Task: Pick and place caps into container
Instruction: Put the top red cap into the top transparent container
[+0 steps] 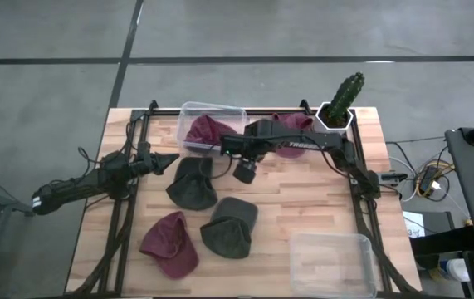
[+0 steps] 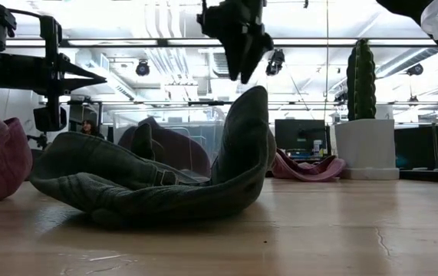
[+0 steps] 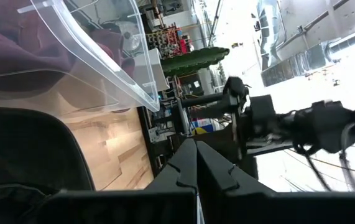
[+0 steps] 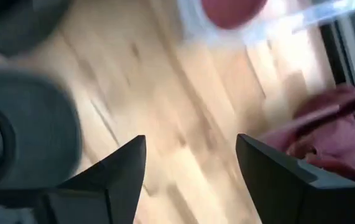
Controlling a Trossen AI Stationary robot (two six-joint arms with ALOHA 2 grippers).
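Right hand (image 1: 242,172): fingers apart, empty, frame centre, above bare worktop (image 1: 303,199).
Left hand (image 1: 170,160): fingers together, centre left.
Caps: maroon cap (image 1: 205,133) in upper-centre container (image 1: 188,112); olive caps (image 1: 193,184), (image 1: 230,227) and maroon cap (image 1: 170,242) loose, lower centre.

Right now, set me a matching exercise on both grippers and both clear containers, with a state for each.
Things:
1. left gripper
2. right gripper
3. front-right clear container
4. back clear container

States:
A. holds a maroon cap
B. fingers open
C. fingers shut
D. empty

Pairs: 1-C, 2-B, 3-D, 4-A
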